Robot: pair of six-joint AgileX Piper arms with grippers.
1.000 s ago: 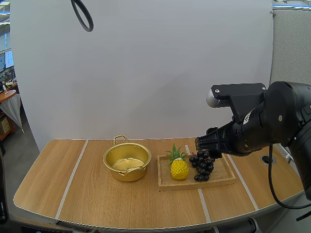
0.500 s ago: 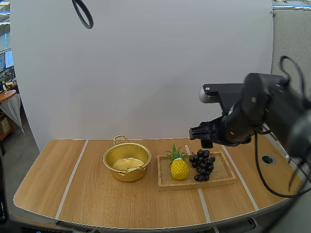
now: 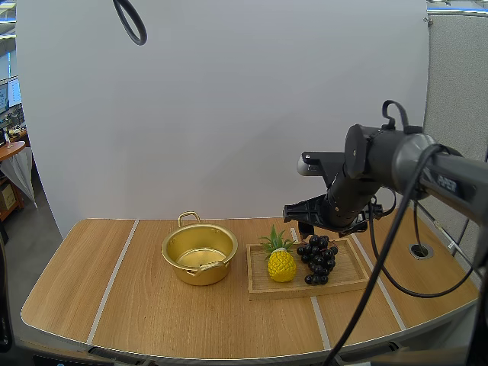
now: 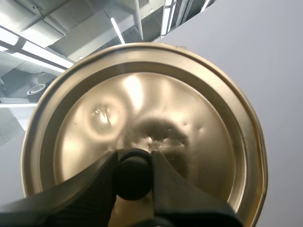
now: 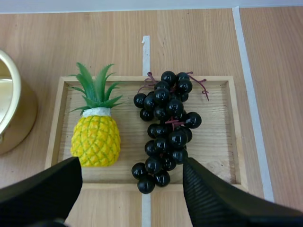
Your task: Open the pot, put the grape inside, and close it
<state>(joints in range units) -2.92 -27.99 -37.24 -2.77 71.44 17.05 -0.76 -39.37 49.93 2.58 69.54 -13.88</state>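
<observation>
One claw lifted clear, grapes unmoved

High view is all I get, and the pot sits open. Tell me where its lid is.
Observer: The left gripper holds the lid, pinching its black knob.
Operator: Now report the right gripper's fingers.
Observer: The right gripper is open, fingers wide apart, facing down over the wooden tray.
Operator: Say what lies between them.
Observer: The bunch of grapes lies on the tray in line with the gap, untouched, and clear of the pineapple beside it.
</observation>
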